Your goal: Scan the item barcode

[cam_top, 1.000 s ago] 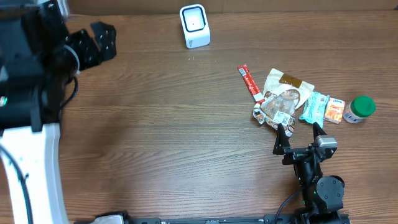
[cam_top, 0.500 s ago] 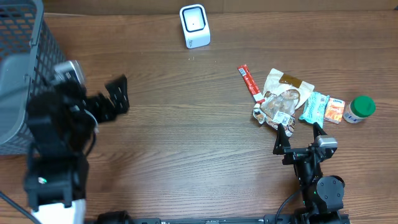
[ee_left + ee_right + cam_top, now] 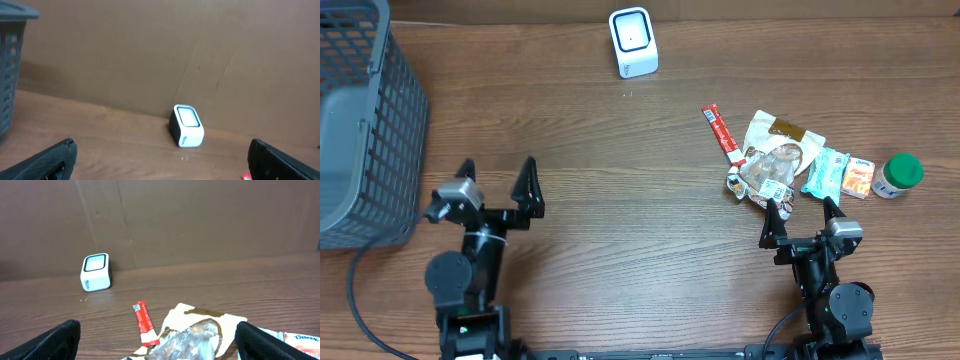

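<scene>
Left hand (image 3: pixel 498 172), spread wide and empty, hovers over the brown wooden bench (image 3: pixel 620 220) beside the grey mesh basket (image 3: pixel 370 110), well apart from the goods. Right hand (image 3: pixel 800 208), equally wide and holding nothing, is plainly the nearer: the crinkled brown-and-clear snack pouch (image 3: pixel 778 160) lies just ahead of its fingertips, long axis running away from the hand. Off to the left of that pile, at the far edge, stands the small white box scanner (image 3: pixel 633 42), while the teal tissue packet (image 3: pixel 827 172) touches the pouch's right side and the red stick sachet (image 3: pixel 722 131) slants just to its left.
</scene>
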Motion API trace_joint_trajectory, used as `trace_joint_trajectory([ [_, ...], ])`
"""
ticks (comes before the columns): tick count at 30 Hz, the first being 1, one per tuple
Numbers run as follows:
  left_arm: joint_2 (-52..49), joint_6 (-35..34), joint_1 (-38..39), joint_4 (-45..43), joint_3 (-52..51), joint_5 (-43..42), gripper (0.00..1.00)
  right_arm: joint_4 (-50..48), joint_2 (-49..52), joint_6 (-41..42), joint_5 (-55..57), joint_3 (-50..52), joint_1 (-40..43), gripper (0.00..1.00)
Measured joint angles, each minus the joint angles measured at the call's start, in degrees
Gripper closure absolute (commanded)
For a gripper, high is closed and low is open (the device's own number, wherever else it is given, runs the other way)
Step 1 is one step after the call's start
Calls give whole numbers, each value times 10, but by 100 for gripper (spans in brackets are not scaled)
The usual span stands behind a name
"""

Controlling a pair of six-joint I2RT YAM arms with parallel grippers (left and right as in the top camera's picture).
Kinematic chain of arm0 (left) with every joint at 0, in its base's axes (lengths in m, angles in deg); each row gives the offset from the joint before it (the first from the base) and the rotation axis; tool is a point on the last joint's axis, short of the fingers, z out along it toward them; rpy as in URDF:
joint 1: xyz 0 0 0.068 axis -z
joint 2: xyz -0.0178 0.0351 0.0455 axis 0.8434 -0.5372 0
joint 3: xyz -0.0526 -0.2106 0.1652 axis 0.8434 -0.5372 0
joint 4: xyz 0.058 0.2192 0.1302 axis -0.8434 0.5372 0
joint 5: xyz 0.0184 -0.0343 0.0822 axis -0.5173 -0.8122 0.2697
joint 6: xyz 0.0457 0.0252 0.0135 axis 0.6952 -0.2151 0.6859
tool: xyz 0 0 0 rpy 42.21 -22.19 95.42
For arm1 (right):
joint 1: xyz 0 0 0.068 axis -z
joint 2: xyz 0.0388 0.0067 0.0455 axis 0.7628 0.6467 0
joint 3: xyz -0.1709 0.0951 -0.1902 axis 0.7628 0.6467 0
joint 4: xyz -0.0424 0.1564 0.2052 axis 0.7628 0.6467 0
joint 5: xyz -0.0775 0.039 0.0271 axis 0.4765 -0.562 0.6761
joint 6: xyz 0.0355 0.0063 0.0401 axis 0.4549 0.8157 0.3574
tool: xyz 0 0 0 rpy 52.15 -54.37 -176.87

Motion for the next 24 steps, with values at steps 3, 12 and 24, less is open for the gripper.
trace_joint_trajectory([
  [3,12,-1,0,-12,-37,0,0,0,0,0,0,0,0,0],
  [12,54,-7,0,-15,-115,3,0,0,0,0,0,0,0,0],
  [24,165,-7,0,201,-128,31,0,0,0,0,0,0,0,0],
])
